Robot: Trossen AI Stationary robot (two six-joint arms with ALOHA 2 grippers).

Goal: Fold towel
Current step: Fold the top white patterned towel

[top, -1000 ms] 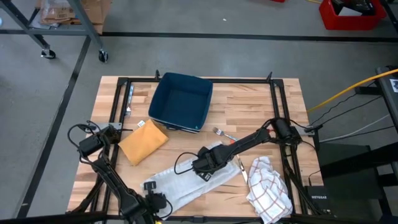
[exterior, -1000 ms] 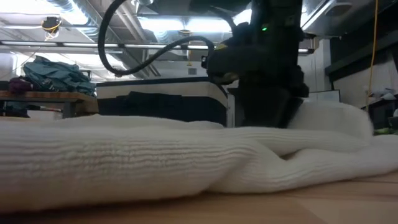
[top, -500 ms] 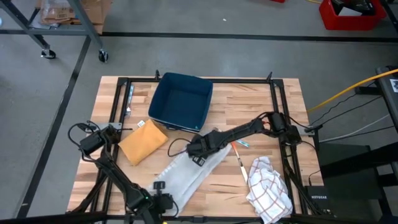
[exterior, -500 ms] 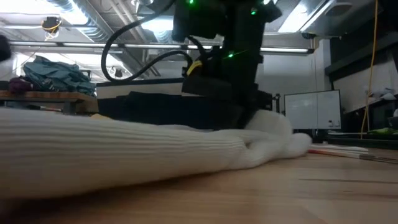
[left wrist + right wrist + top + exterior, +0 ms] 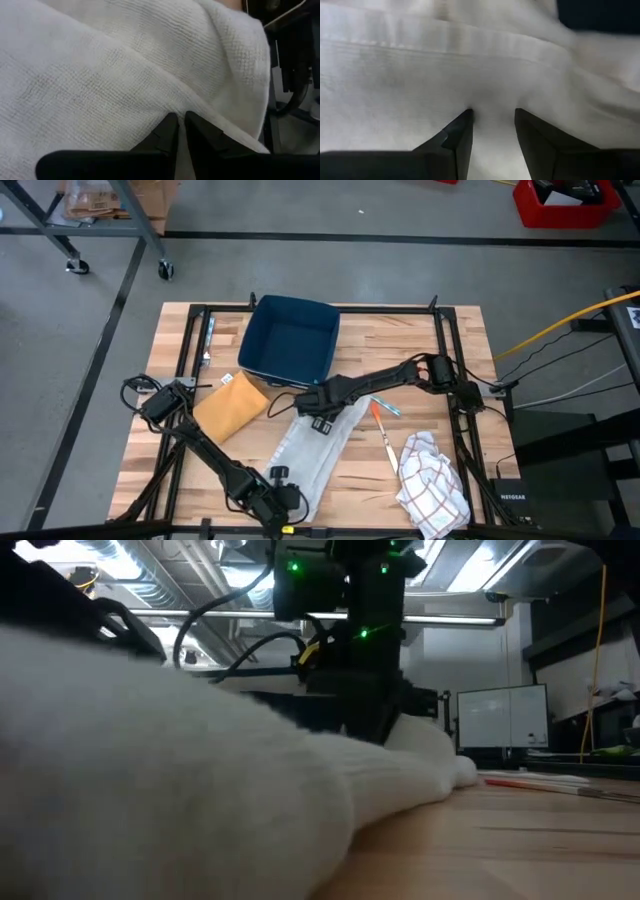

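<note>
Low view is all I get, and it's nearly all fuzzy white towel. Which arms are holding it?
Observer: Only the left. The left gripper is pinched shut on the white towel at its near end.
Operator: And the other arm?
Observer: The right gripper is part open over the towel's far end, next to the blue bin.
Operator: Is anything else on the table?
Observer: Yes, a yellow padded envelope lies to the left of the towel, and a red-checked cloth sits crumpled to the right.
</note>
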